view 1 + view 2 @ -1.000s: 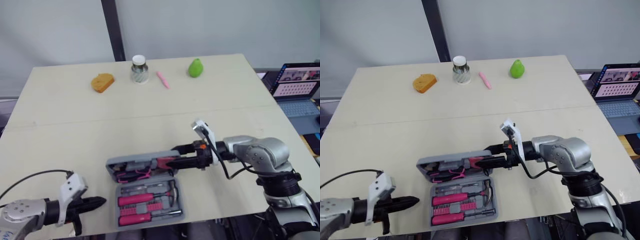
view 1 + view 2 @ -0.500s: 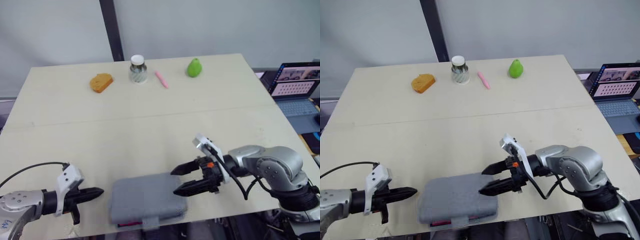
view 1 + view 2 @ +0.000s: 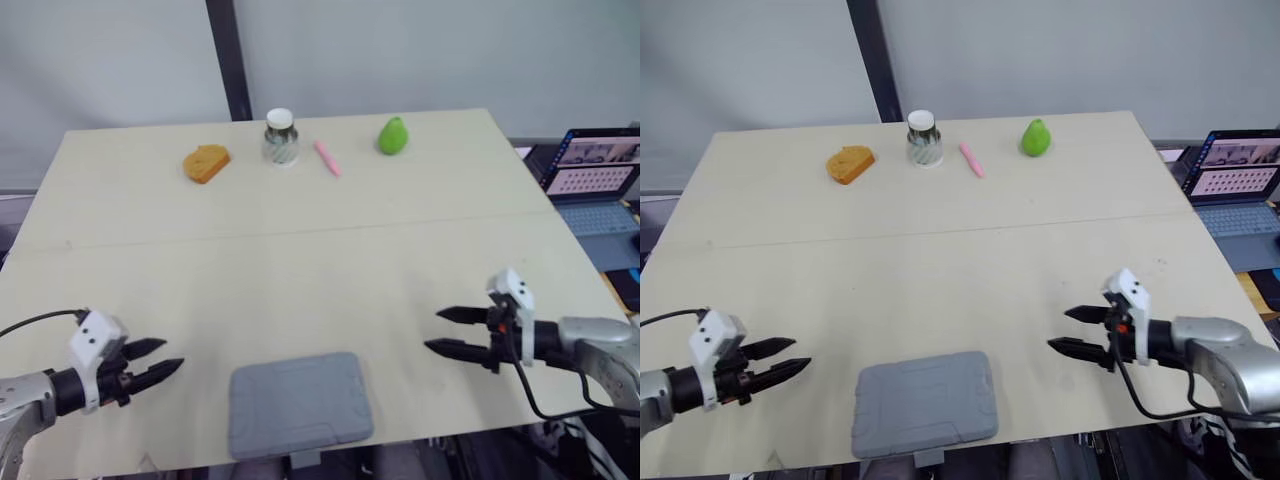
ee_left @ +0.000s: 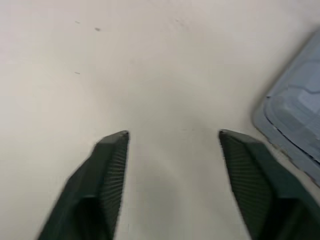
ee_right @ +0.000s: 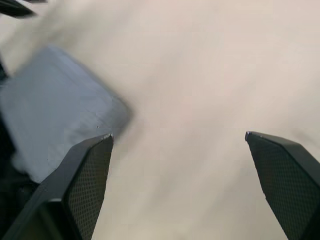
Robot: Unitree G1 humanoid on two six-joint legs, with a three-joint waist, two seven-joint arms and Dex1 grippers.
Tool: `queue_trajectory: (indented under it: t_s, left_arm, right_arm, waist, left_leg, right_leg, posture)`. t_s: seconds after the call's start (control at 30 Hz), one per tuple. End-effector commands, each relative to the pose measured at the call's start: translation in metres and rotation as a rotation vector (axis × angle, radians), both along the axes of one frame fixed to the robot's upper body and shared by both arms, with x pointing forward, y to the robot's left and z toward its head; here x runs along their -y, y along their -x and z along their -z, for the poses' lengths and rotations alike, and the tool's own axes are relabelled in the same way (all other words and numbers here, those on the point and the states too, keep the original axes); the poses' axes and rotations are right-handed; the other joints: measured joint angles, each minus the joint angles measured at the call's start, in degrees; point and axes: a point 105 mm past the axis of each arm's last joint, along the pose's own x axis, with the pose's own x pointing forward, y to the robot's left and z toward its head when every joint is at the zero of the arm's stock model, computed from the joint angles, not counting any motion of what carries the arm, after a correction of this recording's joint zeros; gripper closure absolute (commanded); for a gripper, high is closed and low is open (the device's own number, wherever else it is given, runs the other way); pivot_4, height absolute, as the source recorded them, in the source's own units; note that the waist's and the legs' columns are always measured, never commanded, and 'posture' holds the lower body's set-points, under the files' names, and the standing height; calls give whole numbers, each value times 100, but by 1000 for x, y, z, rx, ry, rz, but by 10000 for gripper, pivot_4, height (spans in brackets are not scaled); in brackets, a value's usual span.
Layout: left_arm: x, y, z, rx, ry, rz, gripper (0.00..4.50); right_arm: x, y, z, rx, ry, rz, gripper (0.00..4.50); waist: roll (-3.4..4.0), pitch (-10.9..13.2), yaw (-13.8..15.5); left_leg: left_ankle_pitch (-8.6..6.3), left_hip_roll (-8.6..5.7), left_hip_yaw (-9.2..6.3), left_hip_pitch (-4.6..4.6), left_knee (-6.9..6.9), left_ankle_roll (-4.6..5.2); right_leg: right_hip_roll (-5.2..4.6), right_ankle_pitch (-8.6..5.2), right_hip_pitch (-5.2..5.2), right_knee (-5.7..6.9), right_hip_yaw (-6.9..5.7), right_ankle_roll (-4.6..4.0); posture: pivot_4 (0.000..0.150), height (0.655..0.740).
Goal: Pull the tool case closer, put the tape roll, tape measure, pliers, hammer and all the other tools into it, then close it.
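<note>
The grey tool case [image 3: 300, 403] lies shut near the tabletop's [image 3: 300, 260] front edge. The left gripper [image 3: 172, 353] and right gripper [image 3: 433, 330] hover on either side of it, fingers apart, both clear of it. To finish well, I'd press the lid evenly with those 2 grippers until the front latch looks caught.

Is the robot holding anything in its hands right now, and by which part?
Nothing is held. The left gripper and right gripper are both open and empty, apart from the closed grey plastic tool case lying between them.
</note>
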Motion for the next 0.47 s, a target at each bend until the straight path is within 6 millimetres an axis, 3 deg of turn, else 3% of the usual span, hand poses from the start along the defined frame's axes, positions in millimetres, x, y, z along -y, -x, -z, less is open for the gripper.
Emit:
queue_trajectory:
  t_s: [0.03,0.27,0.47]
  left_arm:
    - [-23,3,-7,34,-34,-61,327]
    - [-45,6,-7,38,-73,-111,327]
    - [-47,3,-7,49,-73,-120,327]
  right_arm:
    - [27,-5,-9,104,49,56,0]
    - [58,-5,3,119,122,128,0]
    - [62,-5,10,121,147,126,0]
  waist:
    - [1,0,-38]
    - [-1,2,-53]
    - [-2,2,-44]
  left_leg:
    - [0,0,2,1,0,0]
    - [-1,3,4,3,-2,1]
    - [-1,4,6,4,1,2]
  right_leg:
    - [0,0,0,2,1,0]
    - [0,0,-1,-1,-1,0]
    - [0,0,0,2,1,0]
  posture:
    - [1500,7400]
    - [1500,7400]
    - [1500,7400]
